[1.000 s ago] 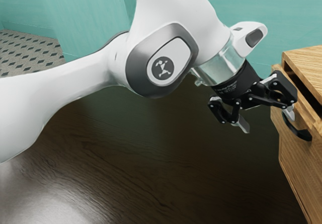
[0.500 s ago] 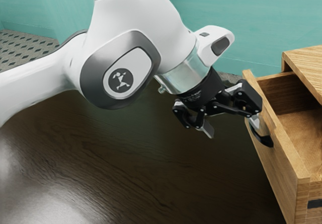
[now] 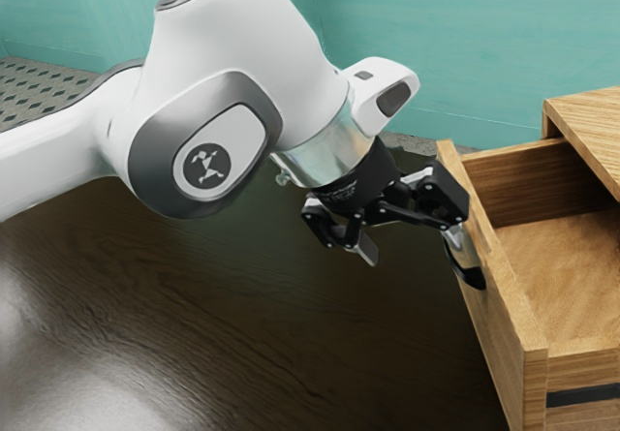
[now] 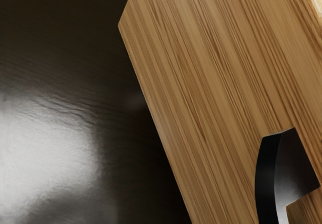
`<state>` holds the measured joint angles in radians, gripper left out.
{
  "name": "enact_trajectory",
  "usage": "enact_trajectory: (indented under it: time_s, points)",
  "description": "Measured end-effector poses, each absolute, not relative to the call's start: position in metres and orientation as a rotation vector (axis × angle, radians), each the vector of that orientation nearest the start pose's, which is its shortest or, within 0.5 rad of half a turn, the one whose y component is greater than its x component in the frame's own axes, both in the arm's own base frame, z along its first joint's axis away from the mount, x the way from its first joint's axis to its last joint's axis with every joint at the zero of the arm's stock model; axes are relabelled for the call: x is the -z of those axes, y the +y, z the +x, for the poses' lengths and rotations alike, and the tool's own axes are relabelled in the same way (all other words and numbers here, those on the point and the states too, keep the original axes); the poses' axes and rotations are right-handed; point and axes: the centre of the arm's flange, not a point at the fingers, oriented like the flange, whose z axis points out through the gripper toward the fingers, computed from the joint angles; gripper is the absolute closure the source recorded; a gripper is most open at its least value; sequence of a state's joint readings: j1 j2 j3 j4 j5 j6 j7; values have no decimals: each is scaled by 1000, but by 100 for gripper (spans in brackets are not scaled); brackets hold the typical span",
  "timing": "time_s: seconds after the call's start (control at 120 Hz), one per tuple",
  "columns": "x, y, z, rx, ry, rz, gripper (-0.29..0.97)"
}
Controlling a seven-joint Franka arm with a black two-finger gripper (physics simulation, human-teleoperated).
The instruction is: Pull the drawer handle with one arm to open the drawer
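The arm (image 3: 194, 131) is reaching from the exterior view's left toward the drawer (image 3: 562, 276), which is standing well out of the cabinet (image 3: 589, 123) at that view's right, its bare inside showing. The hand (image 3: 415, 253) is hanging open, fingers spread wide. One finger (image 3: 459, 247) is lying against the front (image 3: 509, 300) by the black handle (image 3: 472, 277), and the other is hovering apart over the dark surface (image 3: 242, 354). In the wrist view the front (image 4: 216, 83) is sitting close, with the handle (image 4: 282, 176) just under the hand.
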<state>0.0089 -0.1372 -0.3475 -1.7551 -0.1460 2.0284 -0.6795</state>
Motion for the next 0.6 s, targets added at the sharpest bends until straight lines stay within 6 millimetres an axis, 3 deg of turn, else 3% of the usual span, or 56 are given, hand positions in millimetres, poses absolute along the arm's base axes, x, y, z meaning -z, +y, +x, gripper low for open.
enact_trajectory:
  time_s: [0.333,0.508,0.6]
  points:
    - [-668,-171,493,548,-683,-3259,0]
    - [-698,-136,469,561,-758,-3207,0]
    - [-708,-133,458,550,-759,-3200,0]
